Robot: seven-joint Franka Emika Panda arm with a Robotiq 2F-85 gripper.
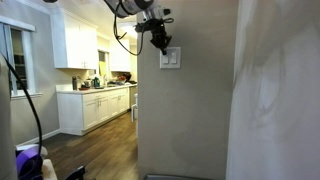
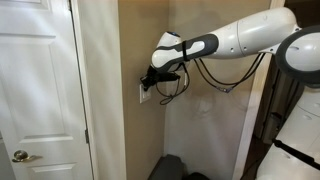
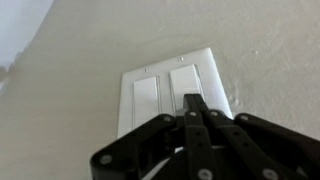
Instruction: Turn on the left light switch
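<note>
Beige wall point(image 1: 190, 120) holds a white switch plate point(image 3: 170, 95) near its corner edge, the left light switch point(image 3: 146, 98) beside the right rocker point(image 3: 180, 80). The arm point(image 2: 240, 35) reaches out level, and the gripper point(image 3: 194, 101), fingers together, points at the plate's upper left.

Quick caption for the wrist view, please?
Closed gripper points at white wall plate, tip nearer the left switch than the right switch.

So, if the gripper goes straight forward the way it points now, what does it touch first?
Probably the left light switch of the wall plate: in the wrist view the tip of the shut gripper overlaps its upper end, beside the right-hand rocker. Depth is unclear.
</note>
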